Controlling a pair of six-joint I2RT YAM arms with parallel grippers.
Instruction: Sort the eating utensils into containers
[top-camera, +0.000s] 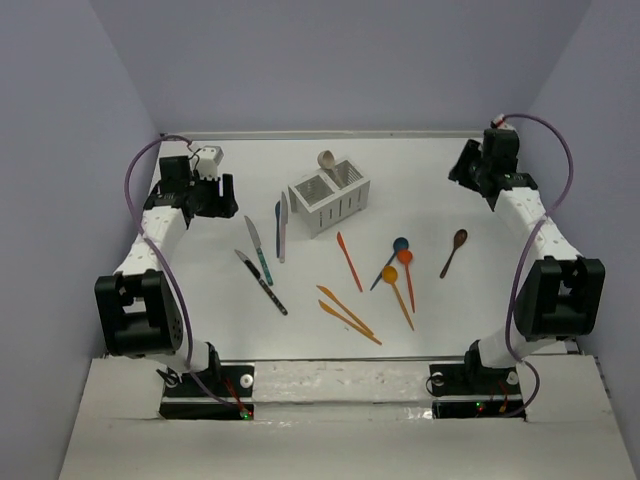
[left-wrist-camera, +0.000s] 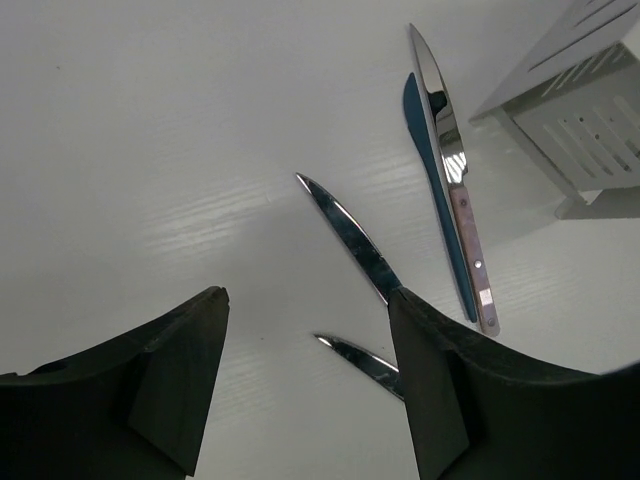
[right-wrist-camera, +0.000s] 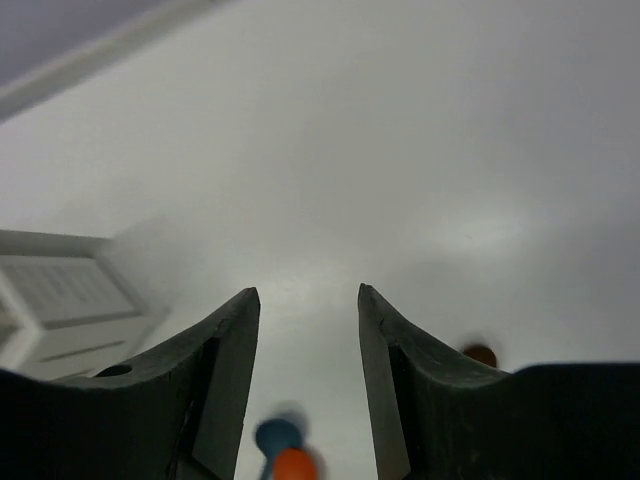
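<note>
The left gripper (left-wrist-camera: 305, 300) hangs well above the left part of the table (top-camera: 480, 310), its claw released and empty. The step in hand looks to be taking a knife from the cluster before it. The teal-handled knife (top-camera: 259, 250) lies nearest, with the black-handled knife (top-camera: 264, 285) just beside it toward the near edge. The grey knife (top-camera: 284, 226) and blue knife (top-camera: 277, 222) lie side by side, touching or nearly so, closer to the caddy (top-camera: 340, 212). To do this well, take one knife only, closing across its handle rather than the thin blade, and start with one lying apart so no neighbour drags along. The caddy stands mid-table toward the far edge, with a beige spoon (top-camera: 328, 160) in its far compartment. Its walls are low, so a long knife could tip it if dropped carelessly. The right gripper (right-wrist-camera: 307, 293) is likewise released and holds nothing, near the far right corner. Three slim orange pieces (top-camera: 346, 312), the blue and orange spoons (top-camera: 398, 262) and a brown spoon (top-camera: 458, 240) lie right of centre, well clear of the left arm's likely path.
</note>
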